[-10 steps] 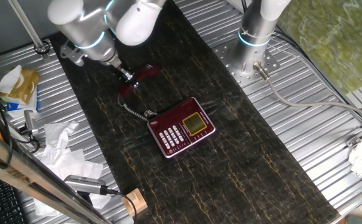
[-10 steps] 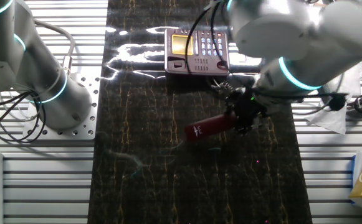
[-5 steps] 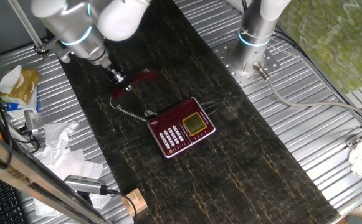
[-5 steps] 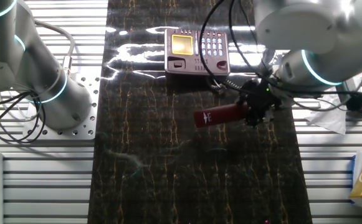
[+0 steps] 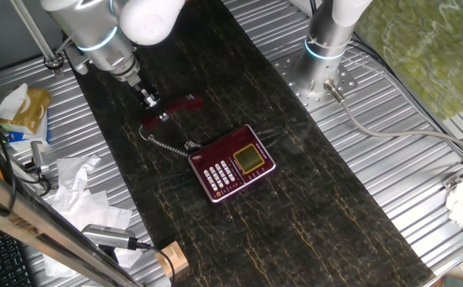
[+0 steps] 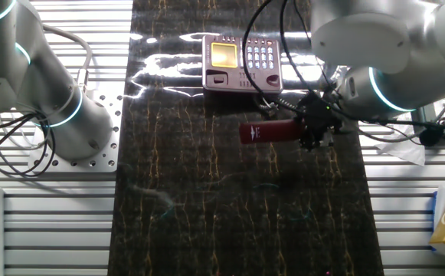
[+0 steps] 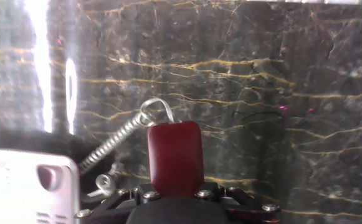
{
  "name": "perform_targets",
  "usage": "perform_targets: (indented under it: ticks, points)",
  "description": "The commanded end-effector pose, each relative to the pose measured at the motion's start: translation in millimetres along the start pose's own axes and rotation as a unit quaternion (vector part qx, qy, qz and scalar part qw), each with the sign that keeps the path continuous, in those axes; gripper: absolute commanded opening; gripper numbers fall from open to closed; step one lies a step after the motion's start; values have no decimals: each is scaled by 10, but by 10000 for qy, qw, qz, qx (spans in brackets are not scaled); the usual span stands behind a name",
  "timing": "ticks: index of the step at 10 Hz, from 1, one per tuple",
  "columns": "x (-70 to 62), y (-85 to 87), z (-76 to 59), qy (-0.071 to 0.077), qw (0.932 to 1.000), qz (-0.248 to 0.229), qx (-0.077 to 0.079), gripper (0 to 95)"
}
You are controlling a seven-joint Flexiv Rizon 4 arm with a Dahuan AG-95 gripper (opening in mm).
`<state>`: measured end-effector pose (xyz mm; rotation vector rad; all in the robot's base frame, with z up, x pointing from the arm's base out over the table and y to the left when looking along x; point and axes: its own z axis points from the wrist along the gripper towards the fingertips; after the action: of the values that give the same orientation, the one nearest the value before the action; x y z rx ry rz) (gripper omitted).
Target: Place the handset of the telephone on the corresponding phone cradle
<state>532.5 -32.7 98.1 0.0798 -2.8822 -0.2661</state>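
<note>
Below my hand lies a dark marble-patterned worktop with gold veins, set on ribbed metal decking; crumpled paper lies on the decking. I have the arm reaching down, hand clamped on the middle of the handset, which juts out level above the worktop. Its curly cord runs from the hand to the telephone, which sits apart from my hand with its phone cradle unoccupied.
</note>
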Motion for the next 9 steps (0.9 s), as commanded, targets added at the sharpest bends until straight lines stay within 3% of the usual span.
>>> perform_targets:
  ticks: [1,4,7,8,9]
  points:
    - [8,56,23,-122,9999,53,-15,0]
    - [-16,141,24,-184,9997,166,-33,0]
    - [-57,236,24,-183,9992,322,-169,0]
    - [-76,271,31,-169,9984,428,-317,0]
    - [-95,303,28,-154,9981,471,-359,0]
